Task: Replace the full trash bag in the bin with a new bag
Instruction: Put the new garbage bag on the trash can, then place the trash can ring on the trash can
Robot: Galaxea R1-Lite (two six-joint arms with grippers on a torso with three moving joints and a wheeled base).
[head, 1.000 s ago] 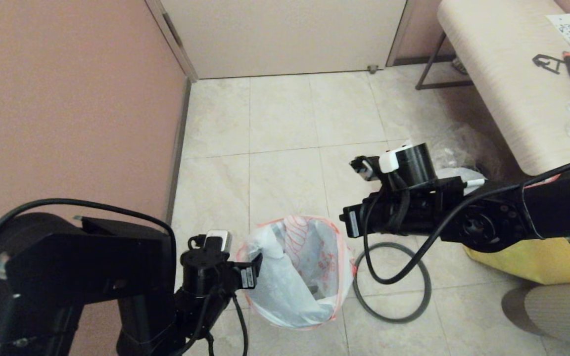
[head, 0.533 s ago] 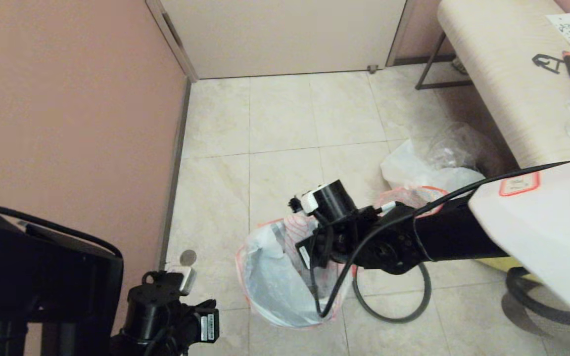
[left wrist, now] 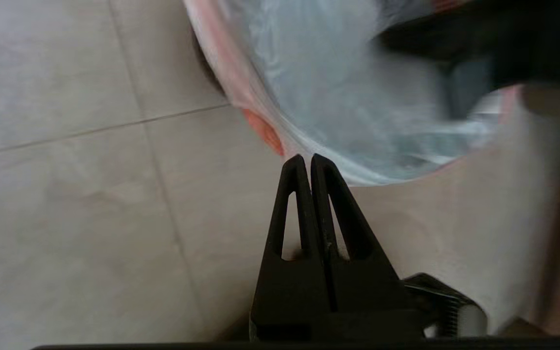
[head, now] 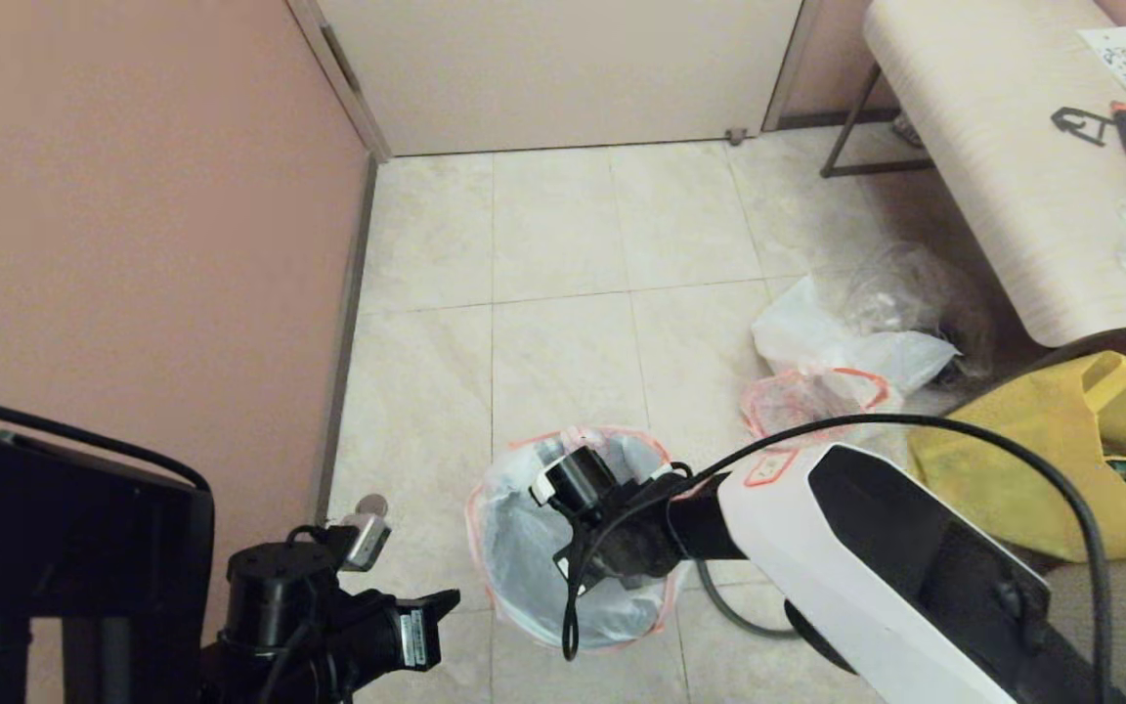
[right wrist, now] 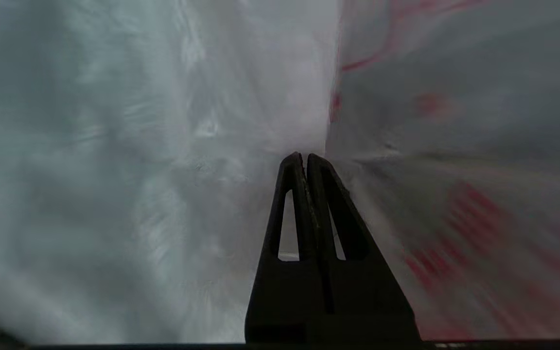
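On my head view the largest container is the yellow fabric tote point(head: 1032, 489), slumped open on the floor at the right beneath the pale table point(head: 974, 147); I can make out something dark green inside it but not what it is. Just beyond it, toward the door, lies the full trash bag point(head: 842, 357), white with a pink-orange rim band, crumpled clear plastic bulging out of it. It sits on the tiles, well apart from the bin.

The bin itself is almost wholly hidden: the new bag point(head: 514, 528) lines it, its pink-orange edge folded out over the rim in a ring, the white film sagging down inside. The bag holds nothing but my right arm. A thin dark-grey ring point(head: 729, 618) lies flat on the floor just beside the bin on the right, partly under my forearm.

My right arm reaches in from the right, white forearm low over the tiles, wrist bent down into the mouth of the bag. In the right wrist view the right gripper point(right wrist: 304, 158) has its fingers pressed together, tips among folds of white film with red printing; I see nothing pinched between them.

My left gripper point(left wrist: 307, 159) is held above and to the left of the bin, fingers together and empty, tips just short of the bag's folded edge point(left wrist: 260, 129).
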